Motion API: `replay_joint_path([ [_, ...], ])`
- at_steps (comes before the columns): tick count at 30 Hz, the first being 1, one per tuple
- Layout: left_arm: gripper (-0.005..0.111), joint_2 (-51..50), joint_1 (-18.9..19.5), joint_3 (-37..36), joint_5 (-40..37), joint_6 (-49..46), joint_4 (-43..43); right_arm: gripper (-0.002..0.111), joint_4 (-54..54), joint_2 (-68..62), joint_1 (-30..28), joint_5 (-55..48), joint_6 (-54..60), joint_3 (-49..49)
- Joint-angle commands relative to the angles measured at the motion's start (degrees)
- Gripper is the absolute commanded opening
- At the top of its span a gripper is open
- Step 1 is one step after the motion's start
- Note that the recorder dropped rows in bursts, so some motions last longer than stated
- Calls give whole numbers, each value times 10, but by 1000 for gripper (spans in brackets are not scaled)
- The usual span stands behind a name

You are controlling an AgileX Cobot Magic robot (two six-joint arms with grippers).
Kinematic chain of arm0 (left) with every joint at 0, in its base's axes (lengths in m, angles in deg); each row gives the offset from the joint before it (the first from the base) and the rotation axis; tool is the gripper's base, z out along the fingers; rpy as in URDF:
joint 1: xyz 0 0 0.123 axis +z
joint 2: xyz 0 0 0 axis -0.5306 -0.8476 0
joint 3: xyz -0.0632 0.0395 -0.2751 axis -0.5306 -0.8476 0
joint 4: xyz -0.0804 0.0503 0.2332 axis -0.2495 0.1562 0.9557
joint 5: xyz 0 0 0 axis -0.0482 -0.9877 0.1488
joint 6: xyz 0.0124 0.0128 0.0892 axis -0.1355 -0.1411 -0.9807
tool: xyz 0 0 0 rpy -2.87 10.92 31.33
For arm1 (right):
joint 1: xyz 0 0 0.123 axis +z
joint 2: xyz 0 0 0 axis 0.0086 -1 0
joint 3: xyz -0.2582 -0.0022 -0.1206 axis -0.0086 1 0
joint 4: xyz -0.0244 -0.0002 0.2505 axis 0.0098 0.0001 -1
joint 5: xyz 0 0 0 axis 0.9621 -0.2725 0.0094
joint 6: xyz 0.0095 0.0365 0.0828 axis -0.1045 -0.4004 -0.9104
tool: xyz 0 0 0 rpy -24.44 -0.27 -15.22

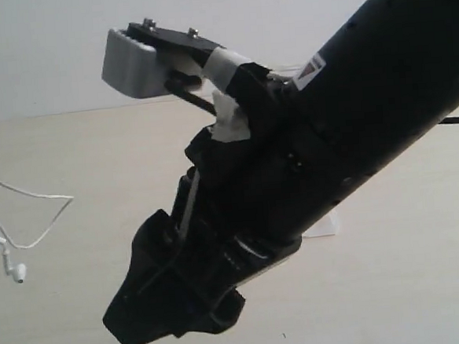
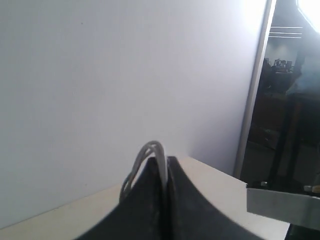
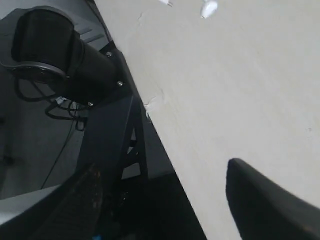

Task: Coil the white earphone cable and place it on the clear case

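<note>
left fingers (image 2: 145, 210): pinched shut on white earphone cable (image 2: 150, 152) loop | right fingers (image 3: 265, 200): spread wide, empty | earbuds (image 3: 209, 7): well past right tips, left side of table (image 3: 240, 90)

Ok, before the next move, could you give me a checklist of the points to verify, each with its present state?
1. Left gripper shut on the white earphone cable: ok, strands loop out between its fingers.
2. Right gripper open, with nothing in it: ok.
3. Cable fully coiled: not ok, loose strands and the earbuds are spread out on the table.
4. Position of the clear case: cannot tell, the black arm hides the middle of the table.
5. Free path to the case: cannot tell.
</note>
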Motion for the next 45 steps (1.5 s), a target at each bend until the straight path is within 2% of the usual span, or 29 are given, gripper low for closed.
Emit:
replay_joint_path([
  [1,0,2,0,4,-15,4,0,68,-23,18,1,18,38,3],
  [3,0,2,0,4,-18,2,0,69,-55,14,1,33,97,3],
  [6,0,2,0,4,-36,2,0,73,-157,10,4,70,243,3],
  [9,0,2,0,4,-45,-1,0,73,-192,7,52,188,338,3],
  [15,0,2,0,4,-66,-15,0,75,-198,-50,160,487,354,3],
  [21,0,2,0,4,-74,-15,0,82,-196,-116,219,650,340,-1],
  [29,0,2,0,4,-80,-15,0,85,-177,-172,261,699,338,-43],
  [33,0,2,0,4,-80,-15,0,85,-177,-176,261,712,300,-54],
  [45,0,2,0,4,-92,-19,0,81,-182,-176,261,706,284,-55],
])
